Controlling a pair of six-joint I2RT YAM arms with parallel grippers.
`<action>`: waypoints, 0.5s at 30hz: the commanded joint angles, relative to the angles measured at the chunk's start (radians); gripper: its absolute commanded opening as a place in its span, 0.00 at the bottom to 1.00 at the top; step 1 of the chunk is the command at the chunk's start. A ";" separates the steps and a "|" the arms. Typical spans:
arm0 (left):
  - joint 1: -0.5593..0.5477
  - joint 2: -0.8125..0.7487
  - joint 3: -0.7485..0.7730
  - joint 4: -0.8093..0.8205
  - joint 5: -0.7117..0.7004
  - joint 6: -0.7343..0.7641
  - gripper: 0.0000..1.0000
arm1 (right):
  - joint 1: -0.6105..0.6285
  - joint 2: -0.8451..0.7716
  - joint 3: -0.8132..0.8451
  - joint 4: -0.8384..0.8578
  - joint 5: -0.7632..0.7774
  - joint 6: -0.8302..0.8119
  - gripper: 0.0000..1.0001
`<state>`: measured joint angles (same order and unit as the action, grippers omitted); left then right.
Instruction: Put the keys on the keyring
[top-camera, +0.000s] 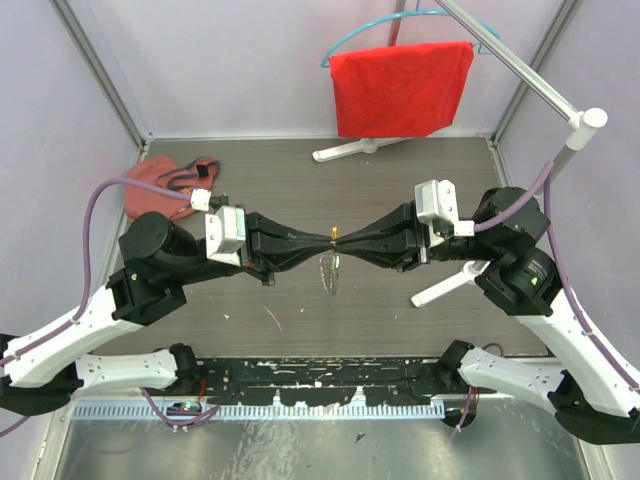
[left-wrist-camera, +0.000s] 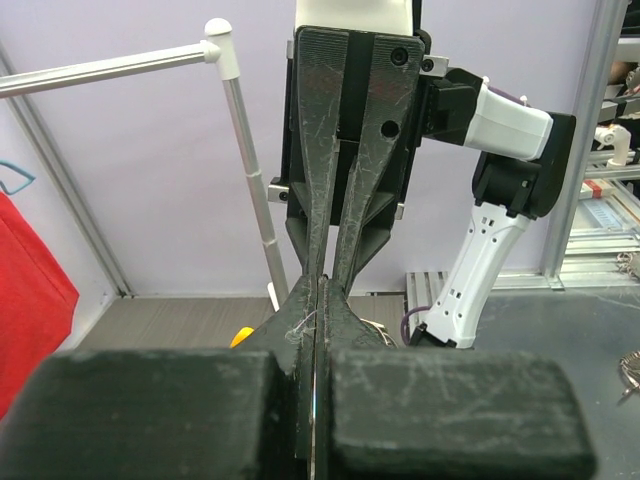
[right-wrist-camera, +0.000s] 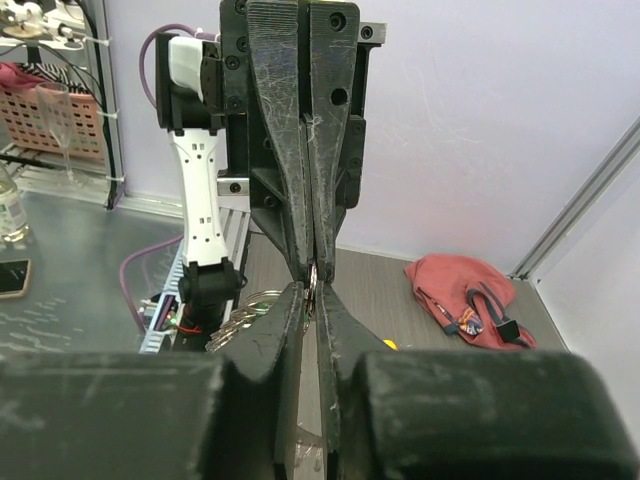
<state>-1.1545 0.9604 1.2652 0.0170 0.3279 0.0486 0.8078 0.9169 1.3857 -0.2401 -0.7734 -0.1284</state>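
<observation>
In the top view my left gripper (top-camera: 322, 243) and right gripper (top-camera: 343, 242) meet tip to tip above the middle of the table. Both are shut on the keyring (top-camera: 330, 270). Its silvery loops hang just below the tips, and its orange segment (top-camera: 332, 235) sticks out on the far side. In the left wrist view my fingers (left-wrist-camera: 335, 300) clamp a thin metal sliver, with the orange bit (left-wrist-camera: 240, 338) to the left. In the right wrist view a metal ring (right-wrist-camera: 313, 283) sits between the tips, with the loops (right-wrist-camera: 240, 308) to the left. I cannot make out either key.
A red pouch with cords (top-camera: 165, 183) lies at the back left and also shows in the right wrist view (right-wrist-camera: 468, 300). A red cloth (top-camera: 400, 88) hangs on a white stand at the back. A white bar (top-camera: 448, 283) lies under the right arm.
</observation>
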 joint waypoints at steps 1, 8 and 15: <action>-0.004 -0.002 0.032 0.032 0.010 0.002 0.00 | -0.001 0.005 0.033 0.028 -0.004 0.004 0.10; -0.004 -0.002 0.034 0.027 0.014 0.000 0.00 | -0.001 0.006 0.049 0.021 -0.022 0.004 0.01; -0.004 -0.008 0.034 0.021 0.021 -0.004 0.04 | -0.001 0.002 0.056 0.019 -0.017 0.006 0.01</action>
<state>-1.1549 0.9600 1.2663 0.0174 0.3351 0.0498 0.8078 0.9188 1.3968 -0.2550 -0.7853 -0.1257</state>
